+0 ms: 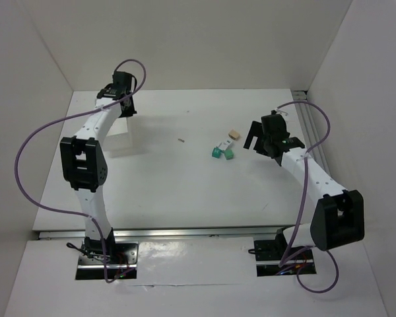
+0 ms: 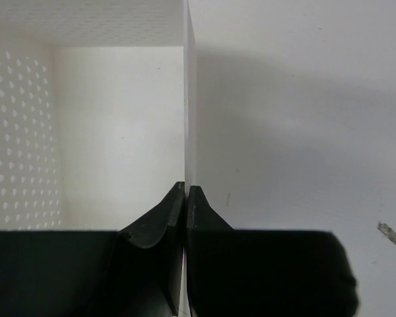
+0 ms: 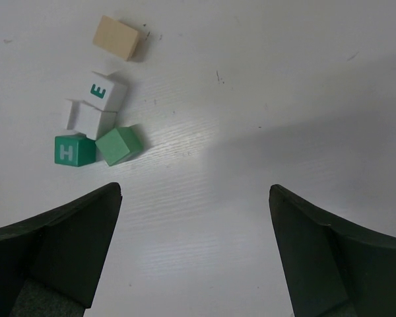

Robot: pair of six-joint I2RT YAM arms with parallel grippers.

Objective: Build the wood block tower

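While the right hand [image 3: 195, 191] gapes, blocks [image 3: 92, 120] lie beyond one fingertip [image 3: 99, 205].

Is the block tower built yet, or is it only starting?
Not started: nothing is stacked. The tan block, white E block, teal H block and green block lie loose on the table. The right gripper hangs open and empty; the left gripper is shut on the tray. All stacking is left.

An H marks the teal cube [image 3: 74, 150]; an E (apparently sideways) the white cube [image 3: 106, 92].
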